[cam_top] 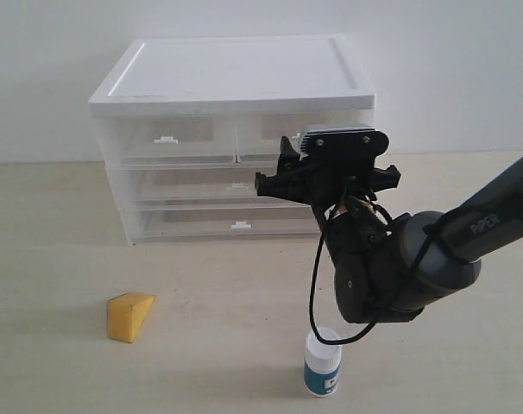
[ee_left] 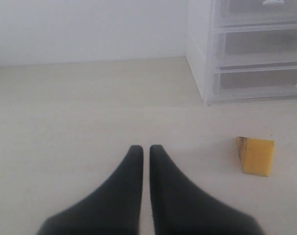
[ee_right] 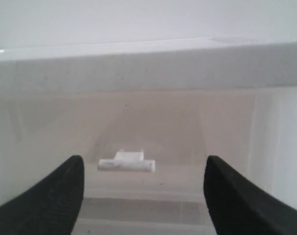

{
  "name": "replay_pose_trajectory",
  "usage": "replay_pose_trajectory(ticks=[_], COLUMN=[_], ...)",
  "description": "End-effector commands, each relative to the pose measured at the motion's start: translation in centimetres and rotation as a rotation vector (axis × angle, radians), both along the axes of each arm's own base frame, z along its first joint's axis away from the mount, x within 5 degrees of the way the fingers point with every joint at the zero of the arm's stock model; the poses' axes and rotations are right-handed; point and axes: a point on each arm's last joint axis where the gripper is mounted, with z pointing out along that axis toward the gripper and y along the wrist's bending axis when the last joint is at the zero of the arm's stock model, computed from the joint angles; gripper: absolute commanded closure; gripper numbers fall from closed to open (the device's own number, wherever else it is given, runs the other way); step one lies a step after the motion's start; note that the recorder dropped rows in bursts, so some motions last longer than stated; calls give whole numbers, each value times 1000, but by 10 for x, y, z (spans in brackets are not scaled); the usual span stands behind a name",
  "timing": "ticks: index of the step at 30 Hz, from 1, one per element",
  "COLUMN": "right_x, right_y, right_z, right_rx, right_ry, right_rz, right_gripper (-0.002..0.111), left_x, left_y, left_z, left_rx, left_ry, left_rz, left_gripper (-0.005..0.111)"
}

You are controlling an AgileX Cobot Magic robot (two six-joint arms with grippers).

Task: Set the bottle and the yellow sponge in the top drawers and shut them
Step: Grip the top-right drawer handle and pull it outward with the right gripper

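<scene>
The bottle [cam_top: 322, 363], white-capped with a teal label, stands upright on the table near the front, just below my right arm [cam_top: 391, 267]. Left of it lies the yellow sponge [cam_top: 129, 316], which the left wrist view also shows [ee_left: 256, 155]. Both top drawers look shut: the left one [cam_top: 166, 138] and the right one [cam_top: 263, 129]. My right gripper [ee_right: 143, 169] is open and faces the right top drawer, close to its white tab handle [ee_right: 126, 162] without touching it. My left gripper [ee_left: 146, 149] is shut on nothing, well above bare table, apart from the sponge.
The white-topped cabinet [cam_top: 236, 78] stands at the back against the wall, with two full-width drawers [cam_top: 192, 207] under the top pair. Its lower corner shows in the left wrist view [ee_left: 202, 73]. A black cable [cam_top: 315, 285] hangs from my right arm near the bottle.
</scene>
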Motion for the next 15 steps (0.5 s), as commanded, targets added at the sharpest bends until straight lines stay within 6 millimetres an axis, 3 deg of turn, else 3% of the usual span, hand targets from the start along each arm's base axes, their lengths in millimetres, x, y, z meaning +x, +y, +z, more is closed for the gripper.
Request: replay_pose_trajectory(ticks=[1,8,15], right_x=[-4,-4,8], right_y=[-7,-5,4], right_z=[9,10,7], right_rx=[50,41,-2], right_ry=[-11,-19,-46], right_rz=[7,26,13], right_gripper=[45,45,45], left_x=[0,0,0], left_y=[0,0,0], left_z=[0,0,0], left_rx=[-6,-6,-6], left_ry=[-11,-11,-11], left_rz=[-1,-1,-1], left_gripper=[102,102,102])
